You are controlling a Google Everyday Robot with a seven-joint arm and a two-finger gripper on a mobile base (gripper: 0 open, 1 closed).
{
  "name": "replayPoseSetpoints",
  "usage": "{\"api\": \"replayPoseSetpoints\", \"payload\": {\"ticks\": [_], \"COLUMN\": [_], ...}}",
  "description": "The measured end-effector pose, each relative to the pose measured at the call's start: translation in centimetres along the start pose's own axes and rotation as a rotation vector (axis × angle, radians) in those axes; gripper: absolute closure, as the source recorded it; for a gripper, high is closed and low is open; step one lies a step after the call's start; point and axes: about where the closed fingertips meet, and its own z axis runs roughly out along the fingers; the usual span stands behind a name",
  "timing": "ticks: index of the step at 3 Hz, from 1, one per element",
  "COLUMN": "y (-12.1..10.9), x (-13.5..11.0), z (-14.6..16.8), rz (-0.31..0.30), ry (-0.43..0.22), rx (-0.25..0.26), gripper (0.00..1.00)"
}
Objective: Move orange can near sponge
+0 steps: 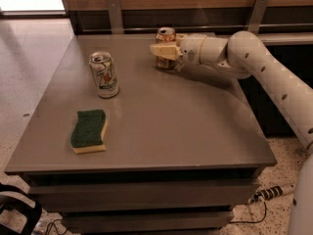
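Observation:
The orange can [166, 34] stands at the far edge of the grey table [186, 131], right of centre. My gripper [161, 47] reaches in from the right and is closing on the orange can, one finger across its front and the other hidden behind it. The can looks to be at or just above the table top. The sponge [88, 130], dark green over yellow foam, lies flat near the front left of the table, far from the can and the gripper.
A white can with green and red markings [103, 74] stands upright between the sponge and the orange can, left of centre. A wooden wall with metal brackets [115, 14] runs behind the table. A power strip [271, 193] lies on the floor at the right.

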Motion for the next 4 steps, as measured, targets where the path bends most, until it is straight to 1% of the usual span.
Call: {"api": "replayPoseSetpoints", "payload": {"ticks": [1,2,3,4], "y": [0.19,0.35,0.36,0.56], "x": [0.00,0.00,0.00,-0.78], "z": [0.27,0.49,0.50,0.41], "rz": [0.000,0.001,0.001,0.012], "ry": [0.000,0.000,0.000,0.008], "rx": [-0.005,-0.009,-0.009,-0.039], "gripper": [0.89,1.00,1.00,1.00]}}
